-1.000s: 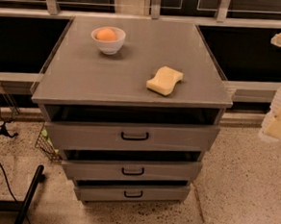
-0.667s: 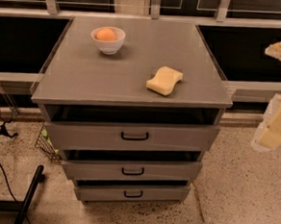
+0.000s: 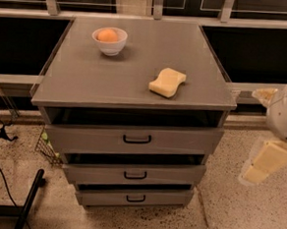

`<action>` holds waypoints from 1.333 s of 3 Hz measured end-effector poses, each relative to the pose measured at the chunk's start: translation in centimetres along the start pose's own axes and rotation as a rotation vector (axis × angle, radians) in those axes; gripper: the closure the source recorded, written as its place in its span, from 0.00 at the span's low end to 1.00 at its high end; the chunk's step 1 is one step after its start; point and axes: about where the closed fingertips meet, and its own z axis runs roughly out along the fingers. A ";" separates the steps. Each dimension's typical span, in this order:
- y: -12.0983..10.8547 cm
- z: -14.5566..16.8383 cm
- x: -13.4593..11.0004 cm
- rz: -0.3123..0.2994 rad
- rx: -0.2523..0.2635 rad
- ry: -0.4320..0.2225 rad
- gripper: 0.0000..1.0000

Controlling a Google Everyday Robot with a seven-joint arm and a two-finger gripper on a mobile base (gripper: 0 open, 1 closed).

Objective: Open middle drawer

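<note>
The middle drawer (image 3: 168, 176) is the second of three grey drawers in a grey cabinet, with a low flat front and a small black loop handle (image 3: 135, 175) at its centre. A dark gap shows above its front. The taller top drawer (image 3: 181, 141) lies above it and the lowest drawer (image 3: 162, 198) below it. My gripper (image 3: 272, 145), white with cream parts, hangs at the right edge of the view. It is to the right of the cabinet, about level with the top and middle drawers, and touches nothing.
On the cabinet top (image 3: 86, 83) stand a white bowl (image 3: 109, 41) holding an orange fruit, and a yellow sponge (image 3: 167, 81). A black pole and cables (image 3: 26, 202) lie on the speckled floor at the left. A window ledge runs behind.
My gripper has moved down along the right edge of the view. The drawers, the bowl and the sponge have not moved.
</note>
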 end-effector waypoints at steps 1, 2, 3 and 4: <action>2.1 6.8 1.3 0.032 -0.052 -0.025 0.00; 2.1 6.8 1.3 0.032 -0.052 -0.025 0.00; 3.0 9.3 2.2 0.048 -0.108 -0.035 0.00; 4.8 13.6 3.2 0.065 -0.167 -0.061 0.00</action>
